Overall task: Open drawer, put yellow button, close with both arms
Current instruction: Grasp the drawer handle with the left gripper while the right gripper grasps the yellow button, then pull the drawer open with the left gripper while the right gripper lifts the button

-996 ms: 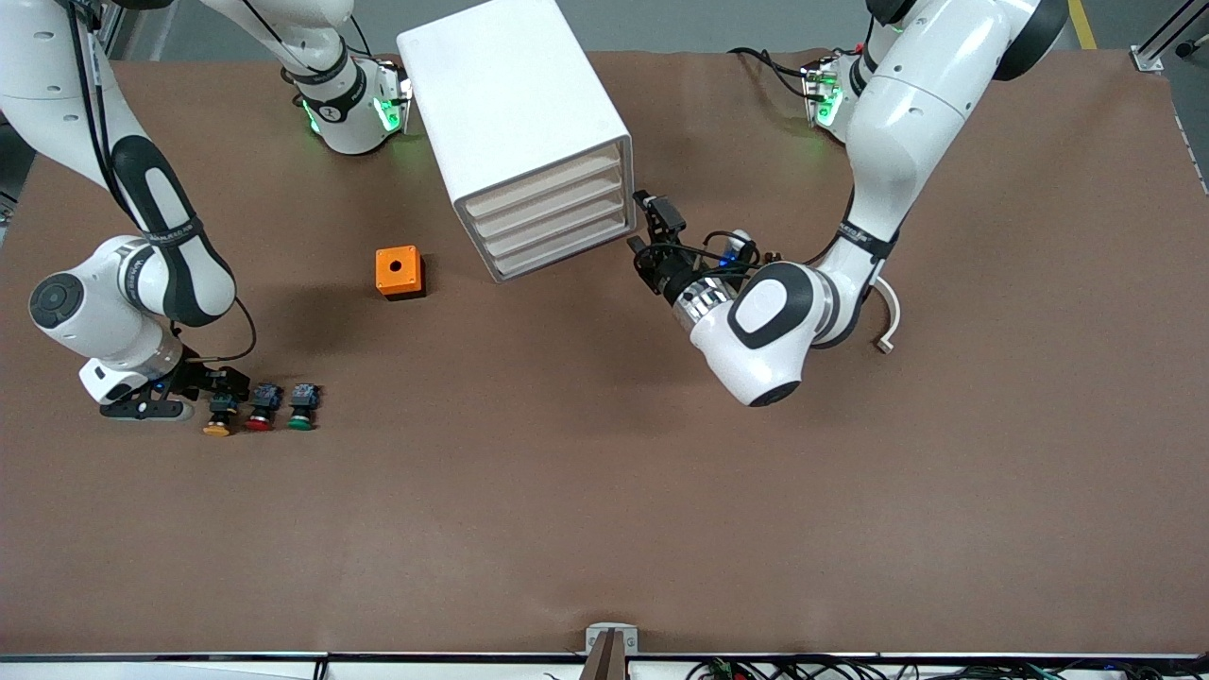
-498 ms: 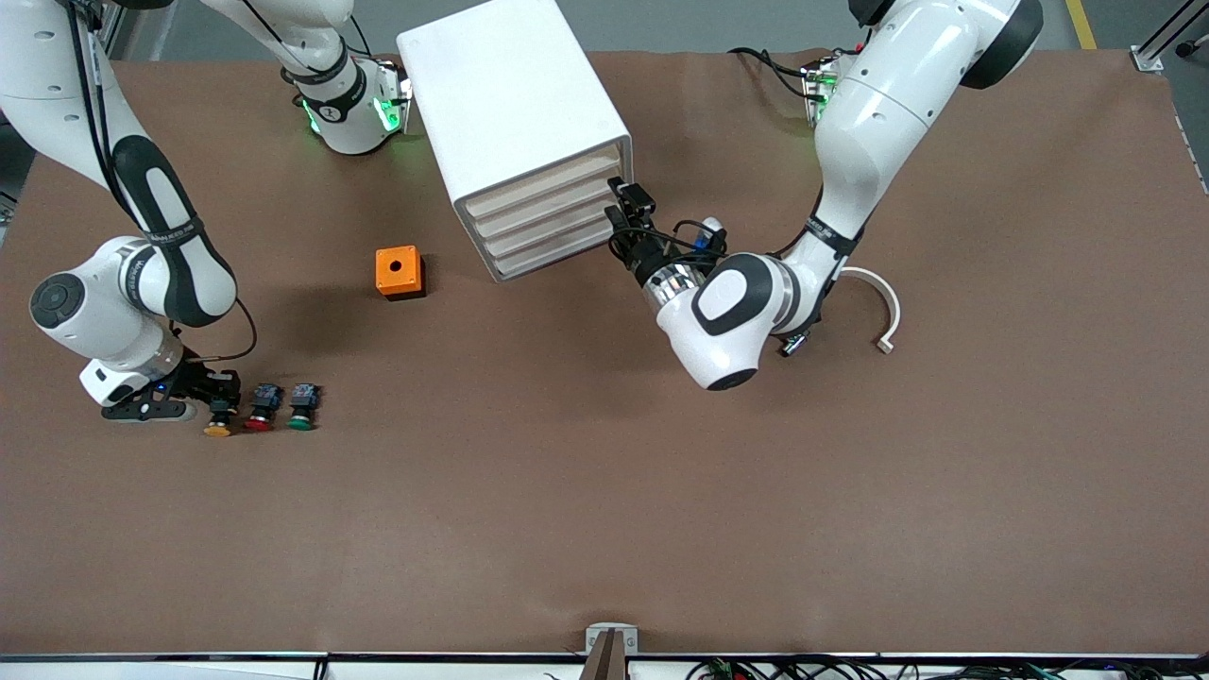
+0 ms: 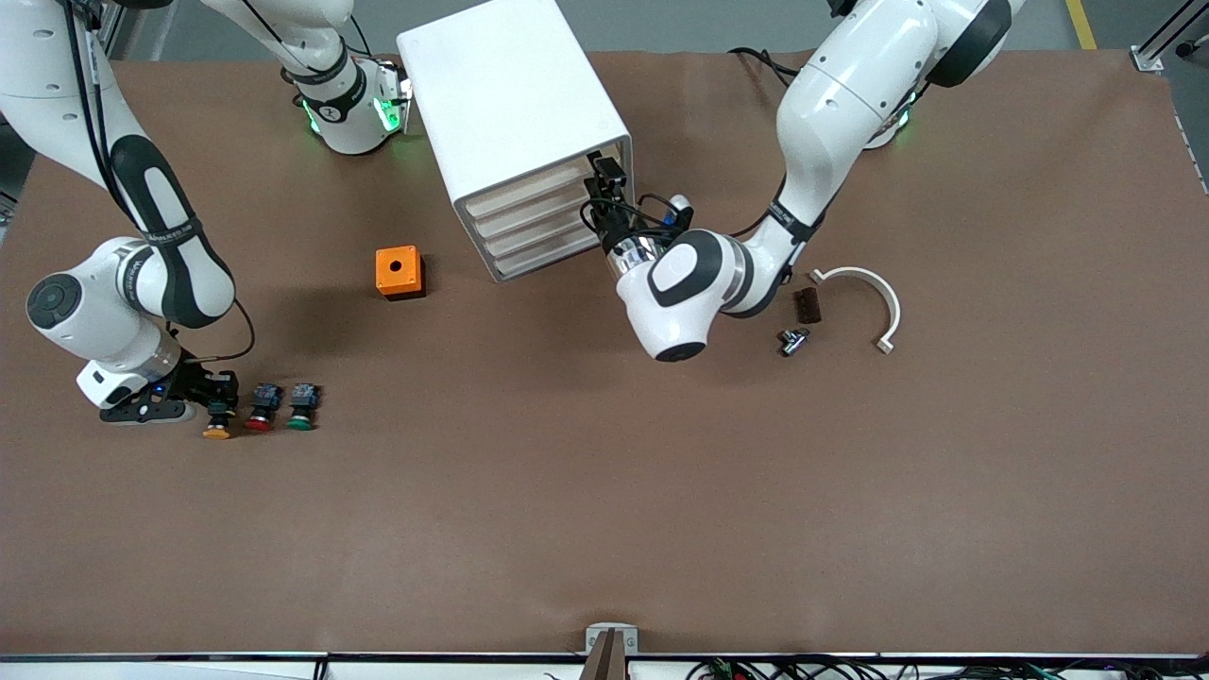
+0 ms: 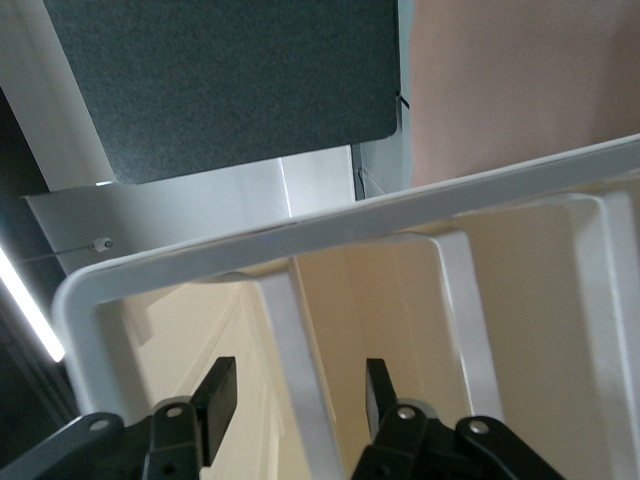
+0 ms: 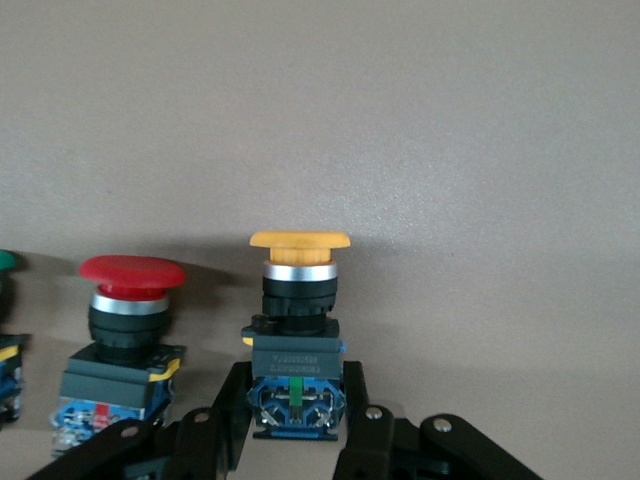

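The white cabinet [image 3: 510, 94] stands near the robots' bases, its four drawers all pushed in. My left gripper [image 3: 601, 184] is up against the top drawer [image 3: 538, 187] at the corner toward the left arm's end. In the left wrist view that gripper [image 4: 297, 390] is open, its fingers [image 4: 215, 395] either side of a white rib with gaps showing. The yellow button [image 3: 217, 425] lies on the table toward the right arm's end. My right gripper [image 5: 295, 400] is shut on the yellow button's [image 5: 298, 300] dark body, its cap pointing away from the fingers.
A red button [image 3: 259, 416] and a green button [image 3: 300, 414] lie right beside the yellow one. An orange box [image 3: 398, 271] sits near the cabinet. A white curved piece [image 3: 874, 293], a brown block [image 3: 806, 305] and a small metal part [image 3: 791, 340] lie under the left arm.
My left arm swung in toward the cabinet, and its gripper moved across to the top drawer while its fingers narrowed. My right gripper closed on the yellow button.
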`<state>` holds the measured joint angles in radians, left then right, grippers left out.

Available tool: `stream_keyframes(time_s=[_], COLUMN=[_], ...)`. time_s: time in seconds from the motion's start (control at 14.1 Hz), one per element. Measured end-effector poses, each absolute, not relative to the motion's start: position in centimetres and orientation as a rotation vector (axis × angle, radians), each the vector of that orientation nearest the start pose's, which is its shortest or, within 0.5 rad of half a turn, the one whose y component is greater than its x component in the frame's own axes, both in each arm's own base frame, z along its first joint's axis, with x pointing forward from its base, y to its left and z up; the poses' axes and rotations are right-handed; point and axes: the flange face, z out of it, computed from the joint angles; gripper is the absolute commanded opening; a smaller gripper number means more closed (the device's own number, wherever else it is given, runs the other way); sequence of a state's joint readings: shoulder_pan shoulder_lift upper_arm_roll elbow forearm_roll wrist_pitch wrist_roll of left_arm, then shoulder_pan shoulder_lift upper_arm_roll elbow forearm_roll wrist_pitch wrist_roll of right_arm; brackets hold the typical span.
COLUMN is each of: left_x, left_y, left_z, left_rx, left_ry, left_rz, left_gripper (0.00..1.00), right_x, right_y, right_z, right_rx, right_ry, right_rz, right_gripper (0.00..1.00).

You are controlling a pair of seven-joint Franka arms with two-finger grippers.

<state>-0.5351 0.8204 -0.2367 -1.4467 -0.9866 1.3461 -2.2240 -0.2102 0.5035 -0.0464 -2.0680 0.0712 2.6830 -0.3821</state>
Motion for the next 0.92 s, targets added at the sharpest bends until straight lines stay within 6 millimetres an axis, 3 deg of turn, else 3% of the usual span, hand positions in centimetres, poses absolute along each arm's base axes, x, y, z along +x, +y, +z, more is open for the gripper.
stream_keyframes(time_s=[0.21, 0.43, 0.92], left_x=[39.6, 39.5, 40.4], left_y=[-51.6, -51.7, -51.2], left_z=[23.6, 23.4, 23.6], left_rx=[-1.287, -1.286, -1.271], left_ry=[-1.464, -1.461, -1.474], left_rz=[1.462, 1.462, 1.486], left_gripper=[0.24, 0.16, 0.15], right_x=[59.3, 60.7, 62.7], right_y=[-14.9, -13.7, -5.4], right_z=[21.7, 26.2, 37.0], right_rx=[-3.133, -3.095, -3.068], right_ry=[-0.130, -0.107, 0.097], right_rz=[-0.095, 0.024, 0.164], right_gripper=[0.00, 0.00, 0.00])
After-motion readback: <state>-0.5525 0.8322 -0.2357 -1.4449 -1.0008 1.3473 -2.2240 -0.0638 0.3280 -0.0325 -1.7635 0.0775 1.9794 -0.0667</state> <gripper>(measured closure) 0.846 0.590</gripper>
